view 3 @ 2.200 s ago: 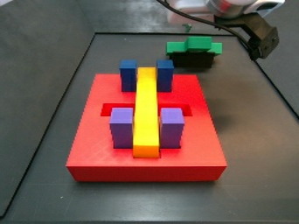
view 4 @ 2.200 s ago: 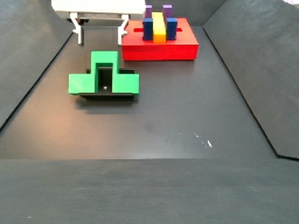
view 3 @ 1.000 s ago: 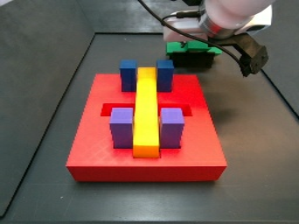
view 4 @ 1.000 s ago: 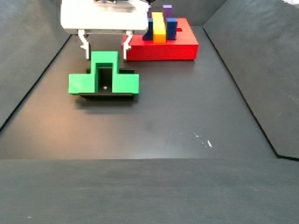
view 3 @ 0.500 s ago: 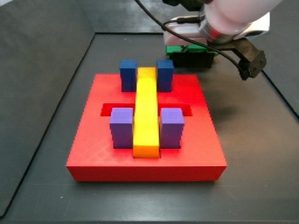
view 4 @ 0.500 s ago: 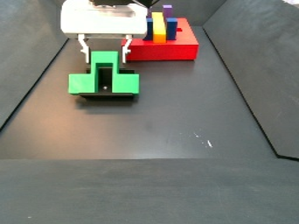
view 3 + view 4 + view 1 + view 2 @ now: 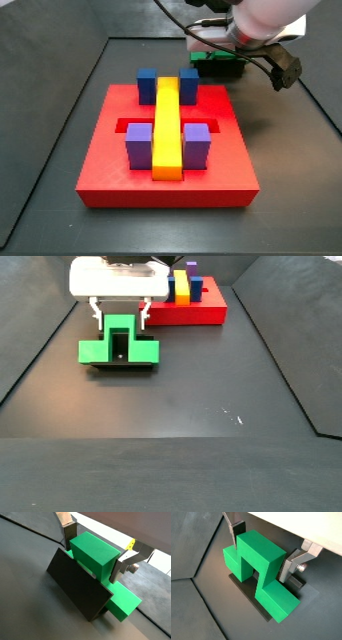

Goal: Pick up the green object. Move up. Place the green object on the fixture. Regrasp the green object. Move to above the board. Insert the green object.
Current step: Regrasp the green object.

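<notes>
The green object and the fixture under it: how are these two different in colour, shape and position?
Colour: the green object is matte green; the fixture is black.
Shape: the green object has a raised middle block with two lower legs; the fixture shows a flat dark plate.
Position: the green object rests on the fixture, and the gripper has a finger on each side of its middle block; the fixture stands on the floor.
Both are similarly wide.

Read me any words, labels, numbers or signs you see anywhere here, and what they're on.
None can be read: the green object, fixture and board carry no text. The background beyond the wall shows a small yellow thing, too small to read.
</notes>
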Available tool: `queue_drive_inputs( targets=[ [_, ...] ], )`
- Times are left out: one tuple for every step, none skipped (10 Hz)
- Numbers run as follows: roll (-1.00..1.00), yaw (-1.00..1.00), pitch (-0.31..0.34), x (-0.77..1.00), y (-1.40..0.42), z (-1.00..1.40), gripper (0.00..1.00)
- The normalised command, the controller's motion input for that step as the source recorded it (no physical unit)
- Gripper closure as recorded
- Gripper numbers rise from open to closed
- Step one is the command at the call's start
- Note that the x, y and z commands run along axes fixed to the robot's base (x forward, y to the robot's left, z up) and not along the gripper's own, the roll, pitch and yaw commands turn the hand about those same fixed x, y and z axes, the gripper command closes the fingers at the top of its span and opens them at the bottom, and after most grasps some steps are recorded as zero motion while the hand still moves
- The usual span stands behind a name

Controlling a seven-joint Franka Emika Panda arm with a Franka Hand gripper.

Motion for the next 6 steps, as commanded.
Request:
queue_drive_inputs(
  targets=[
    [0.03, 0.00, 0.000, 0.00, 0.04, -0.08, 0.00],
    [0.02, 0.00, 0.000, 0.00, 0.02, -0.06, 0.00],
    [0.01, 0.01, 0.000, 0.00, 0.00, -0.05, 0.00],
    [0.00, 0.01, 0.000, 0.00, 0.00, 0.00, 0.00],
    [0.00, 0.00, 0.000, 0.00, 0.00, 0.00, 0.00],
    [0.00, 0.00, 0.000, 0.00, 0.00, 0.00, 1.00]
  ],
)
